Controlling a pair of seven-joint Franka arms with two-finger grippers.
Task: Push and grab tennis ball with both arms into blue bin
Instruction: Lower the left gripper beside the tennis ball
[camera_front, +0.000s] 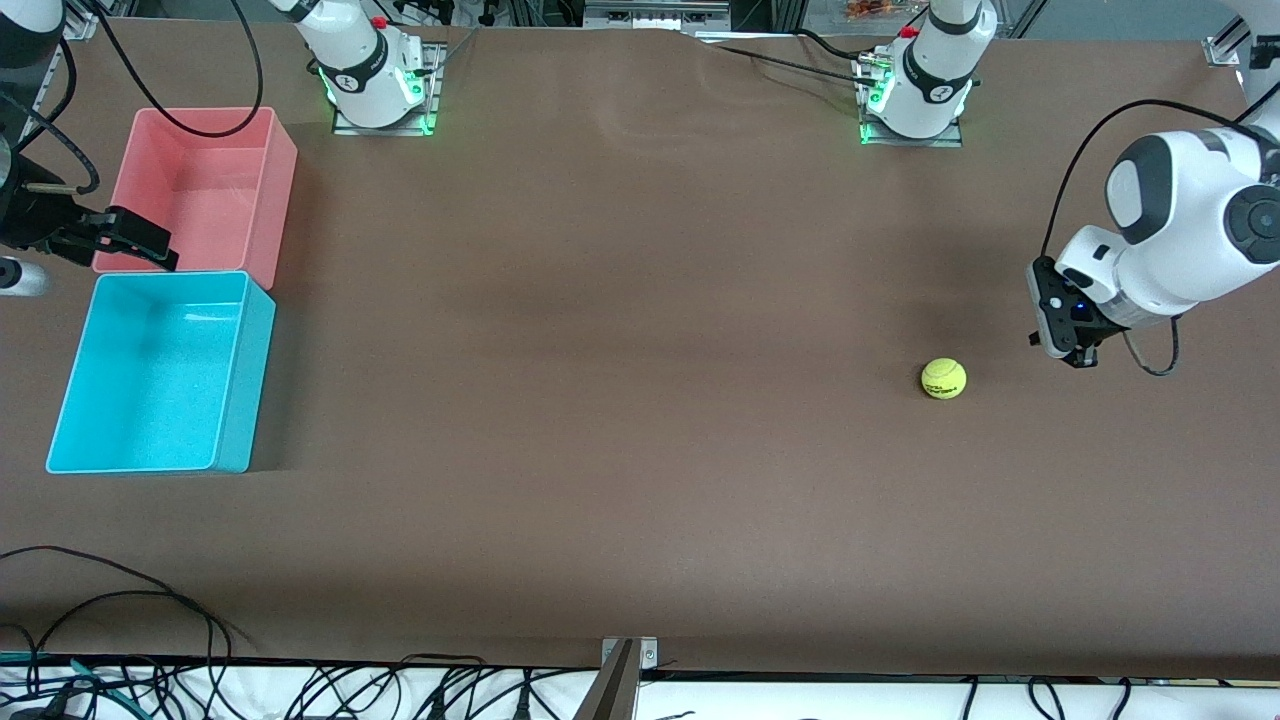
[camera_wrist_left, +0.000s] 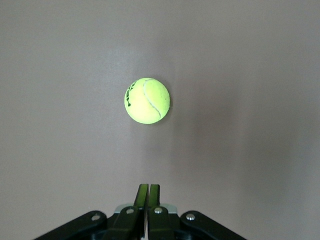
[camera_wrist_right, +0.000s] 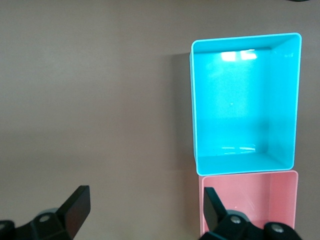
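The tennis ball (camera_front: 943, 379) lies on the brown table toward the left arm's end; it also shows in the left wrist view (camera_wrist_left: 147, 100). My left gripper (camera_front: 1075, 358) hangs low beside the ball, apart from it, on the side toward the table's end. Its green-tinted fingers are shut and empty (camera_wrist_left: 148, 187). The blue bin (camera_front: 250, 380) stands empty at the right arm's end, and it shows in the right wrist view (camera_wrist_right: 245, 100). My right gripper (camera_front: 150, 245) is open and empty high above the table beside the pink bin's inner edge.
A pink bin (camera_front: 200, 190) stands touching the blue bin, farther from the front camera; it also shows in the right wrist view (camera_wrist_right: 250, 200). Two other arms' bases stand along the table's back edge. Cables lie along the front edge (camera_front: 150, 640). Bare brown table lies between the ball and the bins.
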